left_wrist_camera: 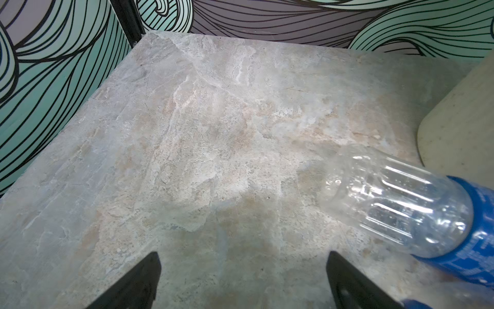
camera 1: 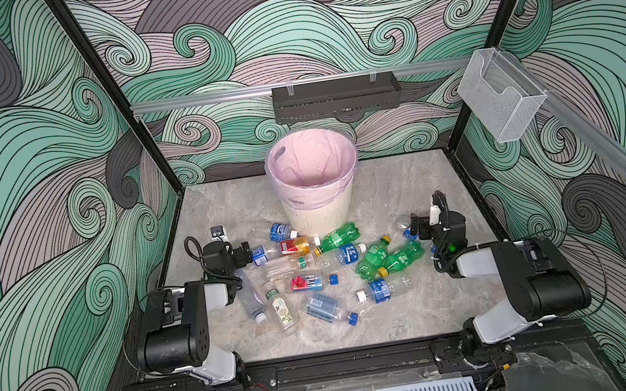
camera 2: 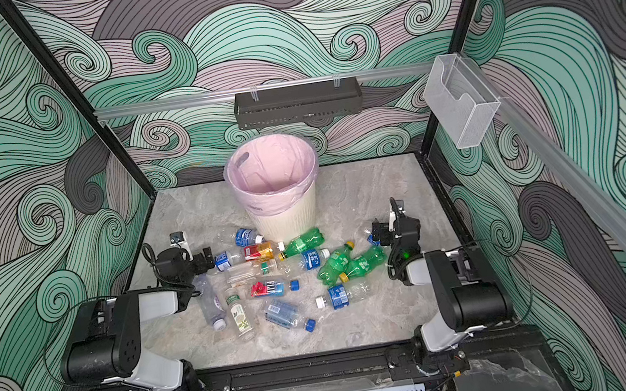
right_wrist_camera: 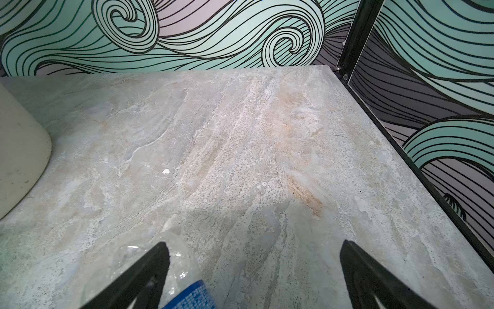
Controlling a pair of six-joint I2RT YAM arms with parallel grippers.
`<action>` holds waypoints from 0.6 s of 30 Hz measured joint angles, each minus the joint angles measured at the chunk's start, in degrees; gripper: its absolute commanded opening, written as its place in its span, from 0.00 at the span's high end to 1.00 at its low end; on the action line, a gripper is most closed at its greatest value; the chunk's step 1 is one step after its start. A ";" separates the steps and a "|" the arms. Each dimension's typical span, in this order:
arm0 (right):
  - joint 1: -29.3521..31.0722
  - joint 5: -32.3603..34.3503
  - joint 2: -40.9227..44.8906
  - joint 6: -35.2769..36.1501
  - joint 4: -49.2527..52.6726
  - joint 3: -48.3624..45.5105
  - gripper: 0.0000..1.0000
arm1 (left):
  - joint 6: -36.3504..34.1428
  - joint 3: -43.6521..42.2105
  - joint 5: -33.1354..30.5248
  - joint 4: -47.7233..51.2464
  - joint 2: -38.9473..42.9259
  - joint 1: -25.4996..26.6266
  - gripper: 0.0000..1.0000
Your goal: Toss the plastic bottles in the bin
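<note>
Plastic bottles (camera 1: 338, 238) lay strewn before the bin (camera 1: 320, 214). To either side of it hovered the left gripper (left_wrist_camera: 243, 258) and right gripper (right_wrist_camera: 255, 243), both claws spread, gripping nothing.

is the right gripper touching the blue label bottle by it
Cannot tell. In the right wrist view one finger of the open right gripper overlaps the blue label bottle, hiding any contact or gap; top views do not help.
</note>
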State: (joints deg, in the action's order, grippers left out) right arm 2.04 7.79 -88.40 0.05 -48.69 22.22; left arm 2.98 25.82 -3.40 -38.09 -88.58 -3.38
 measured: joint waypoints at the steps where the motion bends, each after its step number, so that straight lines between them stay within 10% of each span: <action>1: 0.00 0.00 0.00 0.00 0.00 0.00 0.00 | 0.00 0.00 0.00 0.00 0.00 0.00 0.01; 18: 0.00 -0.02 0.00 -0.02 0.02 0.00 0.00 | 0.00 0.33 0.00 0.85 0.00 0.00 0.04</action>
State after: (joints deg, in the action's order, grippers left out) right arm 2.04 7.77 -88.40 0.03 -48.66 22.22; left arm 2.98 26.15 -3.40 -37.23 -88.58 -3.38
